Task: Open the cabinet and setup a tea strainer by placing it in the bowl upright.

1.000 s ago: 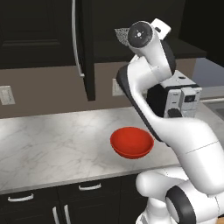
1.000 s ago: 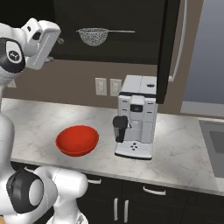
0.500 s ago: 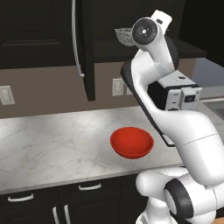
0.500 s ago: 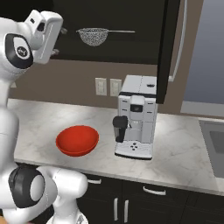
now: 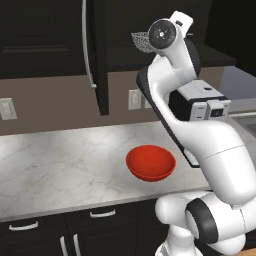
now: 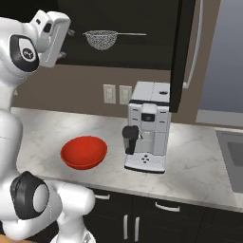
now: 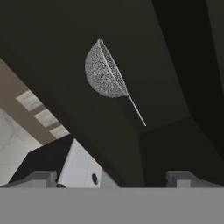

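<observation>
One cabinet (image 6: 142,28) — doors swung open, two long bar handles visible. One white arm raised to shelf height. One coffee machine (image 6: 148,127) on counter, right of one red bowl (image 6: 83,152). One gripper (image 7: 113,177) — fingers spread wide, holding nothing. One tea strainer (image 6: 100,39) inside cabinet, handle level, apart from gripper.

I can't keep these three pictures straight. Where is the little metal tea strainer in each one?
Left base view: the tea strainer peeks out near the top centre, inside the open cabinet, partly behind the robot's arm.
Right base view: it sits upper left of centre, handle pointing right, above the coffee machine.
Hand view: it hangs tilted above centre, straight ahead of the open gripper.
Shared landmark: the red bowl on the counter, in both base views.
</observation>
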### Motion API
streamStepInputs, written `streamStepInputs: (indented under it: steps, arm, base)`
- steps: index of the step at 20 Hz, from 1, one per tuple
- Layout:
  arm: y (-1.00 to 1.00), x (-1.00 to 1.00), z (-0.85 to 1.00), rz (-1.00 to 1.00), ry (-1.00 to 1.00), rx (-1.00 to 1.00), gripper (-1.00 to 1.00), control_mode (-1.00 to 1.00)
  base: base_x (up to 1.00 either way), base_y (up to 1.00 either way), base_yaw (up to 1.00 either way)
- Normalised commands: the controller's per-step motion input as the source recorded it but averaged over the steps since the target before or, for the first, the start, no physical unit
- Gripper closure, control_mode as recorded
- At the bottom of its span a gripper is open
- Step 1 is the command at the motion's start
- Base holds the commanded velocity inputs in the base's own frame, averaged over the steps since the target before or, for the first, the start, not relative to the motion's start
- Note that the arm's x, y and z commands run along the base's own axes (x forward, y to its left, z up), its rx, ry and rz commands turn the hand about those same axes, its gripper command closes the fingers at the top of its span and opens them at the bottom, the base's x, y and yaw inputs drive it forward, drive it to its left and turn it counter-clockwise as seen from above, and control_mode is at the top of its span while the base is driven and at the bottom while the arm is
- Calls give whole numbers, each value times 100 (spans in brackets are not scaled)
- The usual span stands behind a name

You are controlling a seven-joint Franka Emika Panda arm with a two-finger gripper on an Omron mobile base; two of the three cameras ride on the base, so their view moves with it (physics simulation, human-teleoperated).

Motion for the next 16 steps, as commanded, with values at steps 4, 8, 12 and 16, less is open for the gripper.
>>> streamStepInputs:
  steps: [4, 8, 12, 16]
  arm:
    - [0, 40, -2, 0, 0, 0, -100, -100]
    - [0, 53, -5, 0, 1, 0, -100, -100]
    - [0, 62, -4, 0, 6, 0, -100, -100]
    - [0, 65, -11, 0, 11, 0, -100, -100]
  base:
    - [0, 0, 0]
    - [0, 0, 0]
    - [0, 0, 0]
    - [0, 0, 0]
